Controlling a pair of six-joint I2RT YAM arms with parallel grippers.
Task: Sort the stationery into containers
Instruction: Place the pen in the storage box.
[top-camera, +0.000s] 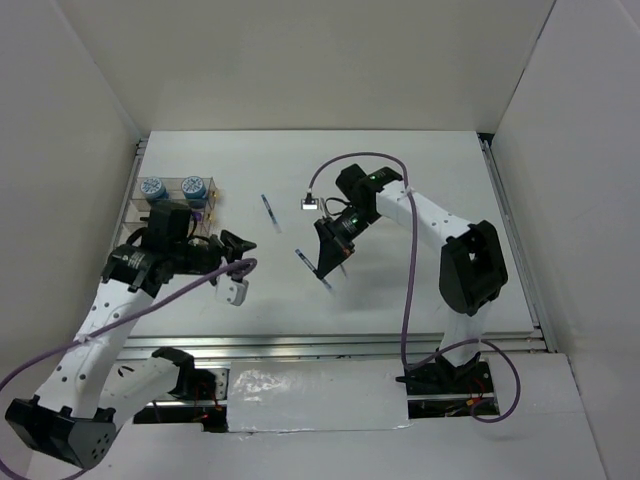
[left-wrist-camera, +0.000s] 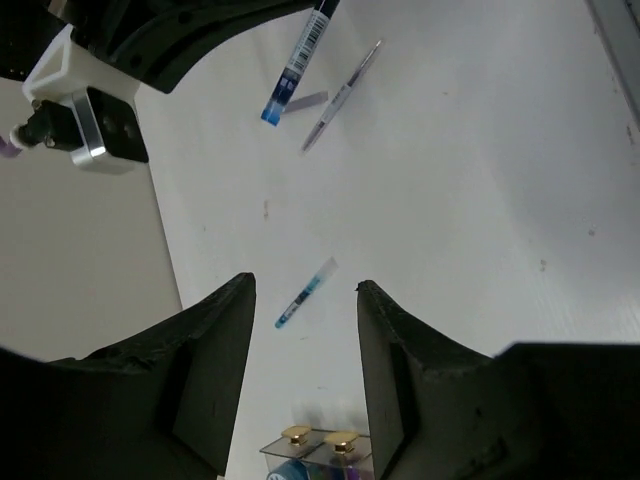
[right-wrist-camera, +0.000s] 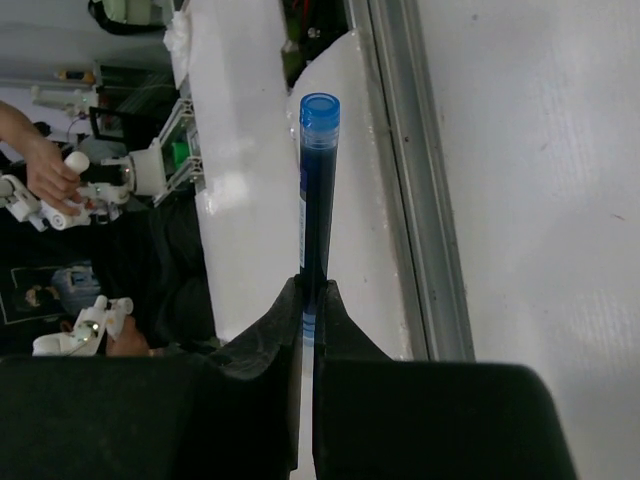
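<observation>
My right gripper (top-camera: 328, 262) is shut on a thin blue pen (right-wrist-camera: 317, 200) and holds it above the middle of the table; the pen's end sticks out past the fingertips (top-camera: 328, 285). The held pen also shows in the left wrist view (left-wrist-camera: 297, 62). My left gripper (top-camera: 245, 252) is open and empty, just right of the clear organizer box (top-camera: 172, 212). Two blue-white tubs (top-camera: 153, 187) (top-camera: 194, 186) sit in the box's far compartments. One blue pen (top-camera: 267, 212) lies loose on the table, beyond my left fingers (left-wrist-camera: 305, 293). Another thin pen (top-camera: 303, 257) lies near the right gripper.
White walls close the table on the left, back and right. A metal rail (top-camera: 340, 343) runs along the near edge. The box's gold-knobbed corner (left-wrist-camera: 318, 438) shows low between my left fingers. A purple cable (top-camera: 350, 160) loops over the right arm.
</observation>
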